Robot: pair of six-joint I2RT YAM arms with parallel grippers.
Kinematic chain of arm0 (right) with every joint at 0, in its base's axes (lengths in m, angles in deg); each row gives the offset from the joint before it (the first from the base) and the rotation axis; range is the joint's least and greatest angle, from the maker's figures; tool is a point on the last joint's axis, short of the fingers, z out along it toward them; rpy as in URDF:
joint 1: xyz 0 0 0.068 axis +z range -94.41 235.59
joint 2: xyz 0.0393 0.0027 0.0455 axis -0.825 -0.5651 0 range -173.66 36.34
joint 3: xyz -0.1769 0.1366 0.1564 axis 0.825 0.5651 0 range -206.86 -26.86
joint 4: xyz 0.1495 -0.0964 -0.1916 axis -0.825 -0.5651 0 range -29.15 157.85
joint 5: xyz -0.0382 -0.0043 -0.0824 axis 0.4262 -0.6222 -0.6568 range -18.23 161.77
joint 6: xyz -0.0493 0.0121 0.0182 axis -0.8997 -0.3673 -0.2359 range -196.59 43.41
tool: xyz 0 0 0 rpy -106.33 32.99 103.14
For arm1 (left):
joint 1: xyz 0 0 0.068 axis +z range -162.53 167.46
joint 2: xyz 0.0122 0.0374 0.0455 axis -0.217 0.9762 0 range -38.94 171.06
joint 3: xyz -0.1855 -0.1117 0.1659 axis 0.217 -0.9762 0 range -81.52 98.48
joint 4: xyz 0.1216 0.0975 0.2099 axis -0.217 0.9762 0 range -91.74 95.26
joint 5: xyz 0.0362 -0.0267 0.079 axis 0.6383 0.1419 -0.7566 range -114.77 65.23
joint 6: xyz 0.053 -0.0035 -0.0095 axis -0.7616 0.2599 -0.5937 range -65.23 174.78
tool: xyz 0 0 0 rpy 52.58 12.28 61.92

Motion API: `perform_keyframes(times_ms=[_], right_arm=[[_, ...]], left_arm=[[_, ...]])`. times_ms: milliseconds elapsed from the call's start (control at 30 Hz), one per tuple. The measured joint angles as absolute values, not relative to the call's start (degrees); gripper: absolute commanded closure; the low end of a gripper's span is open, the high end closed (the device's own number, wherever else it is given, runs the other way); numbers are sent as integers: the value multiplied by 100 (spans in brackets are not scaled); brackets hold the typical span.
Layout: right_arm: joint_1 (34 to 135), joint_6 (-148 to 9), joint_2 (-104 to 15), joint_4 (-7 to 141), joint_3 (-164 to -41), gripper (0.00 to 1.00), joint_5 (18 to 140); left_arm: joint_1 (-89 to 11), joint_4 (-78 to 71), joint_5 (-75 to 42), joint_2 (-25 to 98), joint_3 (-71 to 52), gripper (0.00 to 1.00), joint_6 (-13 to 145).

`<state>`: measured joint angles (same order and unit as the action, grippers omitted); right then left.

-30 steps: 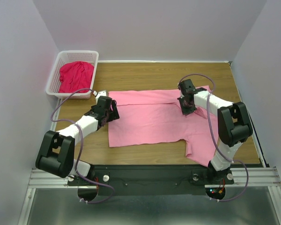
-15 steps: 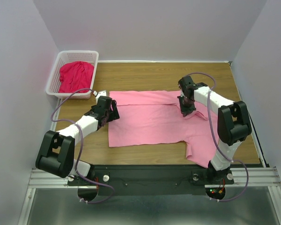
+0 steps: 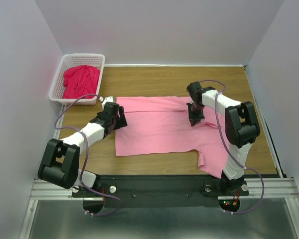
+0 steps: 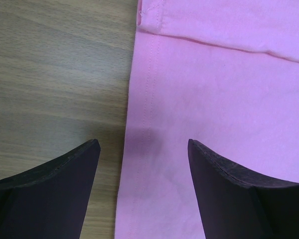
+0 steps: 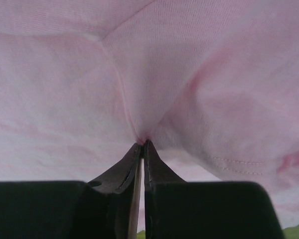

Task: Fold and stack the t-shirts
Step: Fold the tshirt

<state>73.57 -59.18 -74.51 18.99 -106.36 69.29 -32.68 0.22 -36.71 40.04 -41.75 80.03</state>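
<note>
Pink t-shirt on worktop: right fingers pinched shut on a tuck; left fingers wide apart, empty, astride its hem. We'd close left there, then lift both level.

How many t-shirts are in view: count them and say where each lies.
2. The light pink cotton t-shirt lies spread on the wooden table. The crimson red cotton t-shirt sits crumpled in the white plastic lattice basket at the far left; others may be hidden beneath it.
</note>
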Motion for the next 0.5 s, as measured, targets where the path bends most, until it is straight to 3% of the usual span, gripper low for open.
perform_keyframes(times_ms=[200,500], right_arm=[[7357,-5665,-7514,1912,-10722,77,7395],[7335,-5608,-7105,1941,-10754,71,7185]], left_arm=[[-3268,22,-3669,4004,-4175,17,8005],[-3268,24,-3641,4004,-4175,17,8003]])
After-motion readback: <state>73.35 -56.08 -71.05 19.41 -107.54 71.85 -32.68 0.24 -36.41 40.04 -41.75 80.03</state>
